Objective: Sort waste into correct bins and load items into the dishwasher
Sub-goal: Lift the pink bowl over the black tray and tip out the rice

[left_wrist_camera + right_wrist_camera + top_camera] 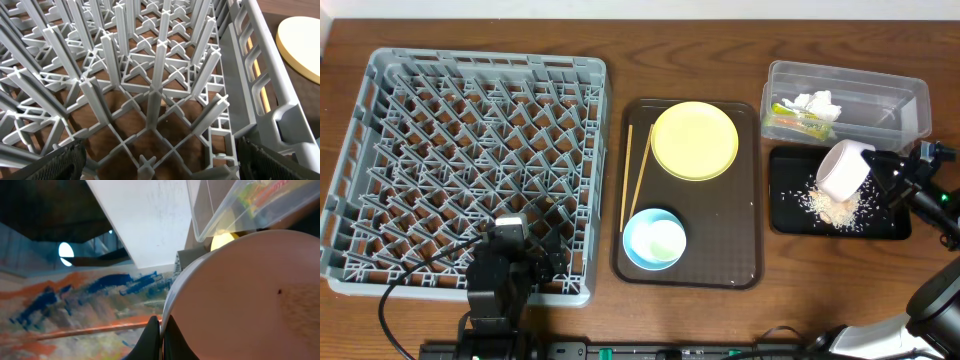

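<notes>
1. Overhead, the small round cream-white bowl (844, 170) hangs tipped on its side above the shallow black rectangular tray (788, 225). Its mouth faces down, and loose beige rice-like scraps (835, 208) are heaped on the tray right beneath it.
2. The step looks to me like emptying that bowl. Done well, the mouth stays over the tray's middle and tilts steeper so clinging grains slide off.
3. It should also keep away from the clear plastic rectangular tub (910, 100) just behind, where the green-and-orange snack wrapper (798, 123) and crumpled white tissue (817, 103) lie.
4. From the right wrist, a beige patch shows on the bowl's inner wall, possibly leftover rice, so a gentle shake may help.
5. The right gripper (161, 335) has its jaws pinched together on the bowl's thin rim.
6. The left gripper (160, 167) holds nothing, its fingers spread wide above the near corner of the large square grey plastic dish rack (470, 160).
</notes>
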Controlling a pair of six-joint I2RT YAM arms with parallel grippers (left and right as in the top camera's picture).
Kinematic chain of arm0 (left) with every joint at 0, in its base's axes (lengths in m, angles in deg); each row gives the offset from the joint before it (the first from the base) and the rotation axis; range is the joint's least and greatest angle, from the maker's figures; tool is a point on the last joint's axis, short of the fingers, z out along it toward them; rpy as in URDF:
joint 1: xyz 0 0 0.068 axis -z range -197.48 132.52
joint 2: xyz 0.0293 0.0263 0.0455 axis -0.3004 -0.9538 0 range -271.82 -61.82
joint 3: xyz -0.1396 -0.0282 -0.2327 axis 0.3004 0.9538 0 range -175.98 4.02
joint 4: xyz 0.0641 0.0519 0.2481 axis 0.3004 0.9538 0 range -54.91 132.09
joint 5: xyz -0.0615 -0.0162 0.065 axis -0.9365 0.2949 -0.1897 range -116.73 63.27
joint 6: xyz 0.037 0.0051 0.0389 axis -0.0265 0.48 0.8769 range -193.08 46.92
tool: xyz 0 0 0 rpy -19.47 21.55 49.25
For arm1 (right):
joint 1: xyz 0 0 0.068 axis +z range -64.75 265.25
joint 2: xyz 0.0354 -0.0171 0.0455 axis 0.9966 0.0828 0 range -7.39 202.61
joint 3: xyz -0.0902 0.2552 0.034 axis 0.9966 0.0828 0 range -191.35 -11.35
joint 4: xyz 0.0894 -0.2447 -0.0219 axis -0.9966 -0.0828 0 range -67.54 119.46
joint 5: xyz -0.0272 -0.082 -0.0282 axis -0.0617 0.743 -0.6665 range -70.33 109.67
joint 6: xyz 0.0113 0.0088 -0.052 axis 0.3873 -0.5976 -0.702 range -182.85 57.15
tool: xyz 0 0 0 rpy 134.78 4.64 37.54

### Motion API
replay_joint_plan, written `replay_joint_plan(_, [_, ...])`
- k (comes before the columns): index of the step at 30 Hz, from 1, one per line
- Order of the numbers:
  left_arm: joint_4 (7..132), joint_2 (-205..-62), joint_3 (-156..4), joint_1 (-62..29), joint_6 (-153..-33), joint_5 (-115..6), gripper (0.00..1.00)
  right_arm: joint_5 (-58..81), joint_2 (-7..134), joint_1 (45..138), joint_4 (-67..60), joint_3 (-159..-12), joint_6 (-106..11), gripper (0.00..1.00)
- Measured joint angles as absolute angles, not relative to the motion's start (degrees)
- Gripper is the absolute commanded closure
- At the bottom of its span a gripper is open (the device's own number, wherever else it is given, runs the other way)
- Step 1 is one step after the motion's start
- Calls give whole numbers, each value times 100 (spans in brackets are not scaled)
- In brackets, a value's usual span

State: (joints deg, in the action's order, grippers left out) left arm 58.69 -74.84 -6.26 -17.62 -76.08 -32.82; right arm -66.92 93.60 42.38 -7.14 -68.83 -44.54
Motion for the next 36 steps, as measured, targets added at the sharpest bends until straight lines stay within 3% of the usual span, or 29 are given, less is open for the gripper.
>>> replay_joint_plan(12, [5869, -7484, -626, -1762, -7608, -3282, 1, -6736, 9360, 3845, -714, -6883, -3431, 99])
replay_joint_plan(36, [5869, -7484, -626, -1762, -7608, -3282, 1, -6738, 9360, 3731, -404, -6883, -3340, 99])
